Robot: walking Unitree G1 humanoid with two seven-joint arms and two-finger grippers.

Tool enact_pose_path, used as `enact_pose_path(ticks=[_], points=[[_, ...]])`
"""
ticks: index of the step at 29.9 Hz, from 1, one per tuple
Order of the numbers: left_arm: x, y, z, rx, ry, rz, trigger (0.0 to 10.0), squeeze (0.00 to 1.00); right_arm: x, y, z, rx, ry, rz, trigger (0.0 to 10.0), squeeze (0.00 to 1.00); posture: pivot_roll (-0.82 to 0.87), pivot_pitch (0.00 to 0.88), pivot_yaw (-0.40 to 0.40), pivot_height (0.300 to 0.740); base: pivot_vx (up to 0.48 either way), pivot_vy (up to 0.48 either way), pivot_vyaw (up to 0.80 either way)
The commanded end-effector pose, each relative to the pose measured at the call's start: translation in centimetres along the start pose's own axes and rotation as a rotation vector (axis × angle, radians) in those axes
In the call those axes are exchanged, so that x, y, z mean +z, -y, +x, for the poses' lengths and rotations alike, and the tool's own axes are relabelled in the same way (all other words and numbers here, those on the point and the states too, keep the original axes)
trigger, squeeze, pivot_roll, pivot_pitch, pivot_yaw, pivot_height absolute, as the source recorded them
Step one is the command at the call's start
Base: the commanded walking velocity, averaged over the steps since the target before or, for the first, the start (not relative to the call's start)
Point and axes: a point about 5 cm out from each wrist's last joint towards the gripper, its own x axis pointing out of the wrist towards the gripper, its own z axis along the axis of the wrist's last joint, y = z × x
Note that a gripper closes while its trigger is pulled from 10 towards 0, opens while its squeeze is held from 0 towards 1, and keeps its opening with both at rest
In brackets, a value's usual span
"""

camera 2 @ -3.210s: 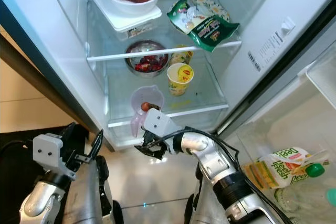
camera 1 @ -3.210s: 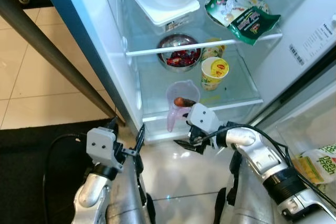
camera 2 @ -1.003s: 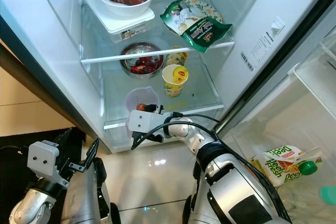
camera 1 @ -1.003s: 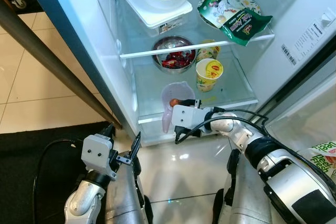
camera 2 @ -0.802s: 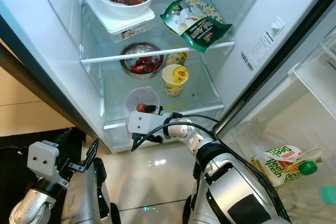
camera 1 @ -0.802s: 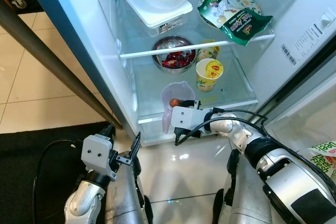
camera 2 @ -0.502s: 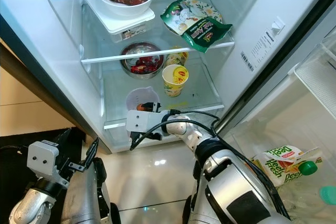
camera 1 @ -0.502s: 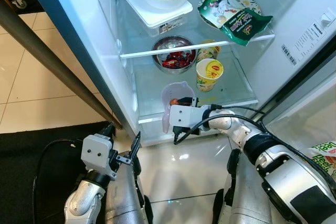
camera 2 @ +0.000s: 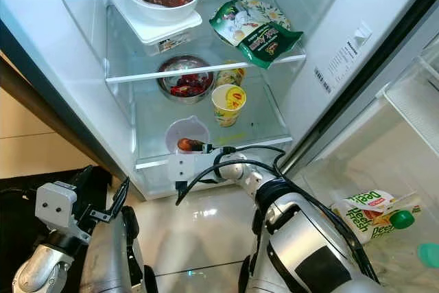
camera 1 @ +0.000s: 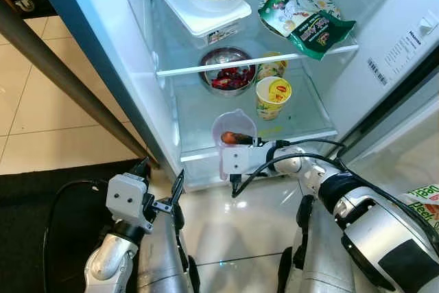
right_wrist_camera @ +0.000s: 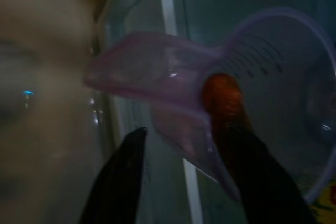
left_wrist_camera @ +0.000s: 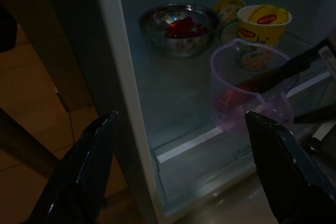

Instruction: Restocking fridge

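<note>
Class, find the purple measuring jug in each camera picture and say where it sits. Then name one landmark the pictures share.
Left eye view: the purple measuring jug stands at the front of the lowest shelf.
Right eye view: same shelf, low centre.
Left wrist view: front of the shelf.
Right wrist view: close up, its rim between the right end effector's fingers.
Shared landmark: the yellow noodle cup behind the jug.

"Maggi" on the yellow noodle cup (camera 1: 276, 92); "Fresh" on the green-white carton (camera 2: 372, 206).

A dark mat (camera 1: 34, 197) lies on the beige tiled floor (camera 1: 41, 108), crossed by a grey diagonal bar (camera 1: 62, 73).
</note>
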Motion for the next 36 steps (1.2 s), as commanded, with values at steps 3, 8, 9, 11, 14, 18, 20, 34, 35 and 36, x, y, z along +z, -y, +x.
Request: enact_pose_path(ticks=[3,8,9,11,14,18,20,34,35,36], points=[[-0.4,-0.1,-0.5,-0.008,-0.039,0.012,10.0,0.0,-0.4,-0.3,0.0,0.007,-0.028,-0.009,0.4,0.0,0.19,0.296,-0.019,0.36,0.0,0.0,0.0],[-0.4,0.0,-0.5,-0.006,-0.038,0.01,10.0,0.0,-0.2,0.5,-0.1,-0.016,-0.028,-0.027,0.0,0.0,0.19,0.297,-0.02,0.36,0.0,0.0,0.0],[-0.4,0.0,-0.5,-0.006,-0.038,0.01,10.0,0.0,-0.2,0.5,-0.1,-0.016,-0.028,-0.027,0.0,0.0,0.19,0.297,-0.02,0.36,0.0,0.0,0.0],[-0.4,0.0,-0.5,-0.006,-0.038,0.009,10.0,0.0,-0.2,0.7,-0.2,-0.021,-0.03,-0.034,0.0,0.0,0.19,0.297,-0.02,0.36,0.0,0.0,0.0],[-0.4,0.0,-0.5,-0.005,-0.037,0.009,10.0,0.0,-0.2,0.9,-0.2,-0.026,-0.037,-0.046,0.0,0.0,0.19,0.296,-0.021,0.36,0.0,0.0,0.0],[-0.3,0.0,-0.5,-0.004,-0.036,0.009,10.0,0.0,-0.5,1.1,-0.4,-0.019,-0.051,-0.051,0.0,0.0,0.19,0.296,-0.021,0.36,0.0,0.0,0.0],[-0.3,0.0,-0.5,-0.004,-0.036,0.008,10.0,0.0,-0.7,1.1,-0.5,-0.013,-0.06,-0.052,0.3,0.0,0.19,0.296,-0.021,0.36,0.0,0.0,0.0],[-0.1,0.2,-0.4,-0.009,-0.029,0.003,10.0,0.0,-3.6,2.5,-2.3,-0.005,-0.197,-0.013,10.0,0.0,0.19,0.302,-0.025,0.36,0.0,0.0,0.0],[-0.1,0.2,-0.4,-0.009,-0.03,0.002,10.0,0.0,-3.8,2.6,-2.4,-0.01,-0.212,-0.007,10.0,0.0,0.19,0.302,-0.025,0.36,0.0,0.0,0.0],[-0.1,0.2,-0.4,-0.01,-0.03,0.003,10.0,0.0,-4.1,2.7,-2.5,-0.018,-0.231,-0.001,10.0,0.0,0.19,0.304,-0.024,0.36,0.0,0.0,0.0]])
